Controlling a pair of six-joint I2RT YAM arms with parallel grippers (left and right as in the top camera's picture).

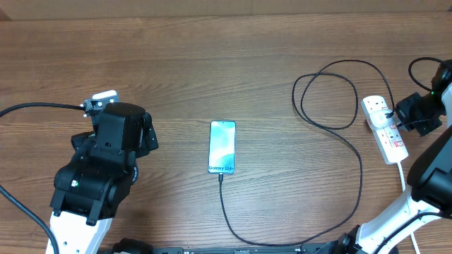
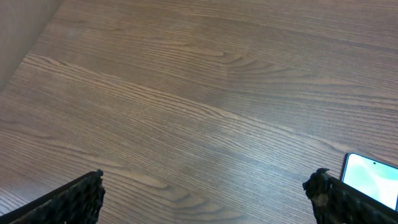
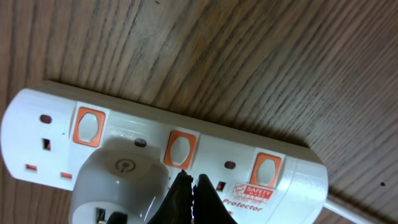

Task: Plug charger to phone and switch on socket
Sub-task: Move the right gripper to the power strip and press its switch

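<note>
At the table's right edge, the right gripper (image 3: pixel 190 190), fingers pressed together and empty, points at the socket (image 3: pixel 305 171) just below its middle switch (image 3: pixel 179 149), beside the white plug (image 3: pixel 118 180). Press the rocker squarely; avoid sliding onto the plug. The charger (image 1: pixel 361 173) appears seated in the phone (image 1: pixel 222 147). The left gripper (image 2: pixel 202 193) hangs wide open, empty.

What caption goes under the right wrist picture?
Shut right gripper poised at the middle orange switch of the white power strip, beside a plugged-in white adapter.
</note>
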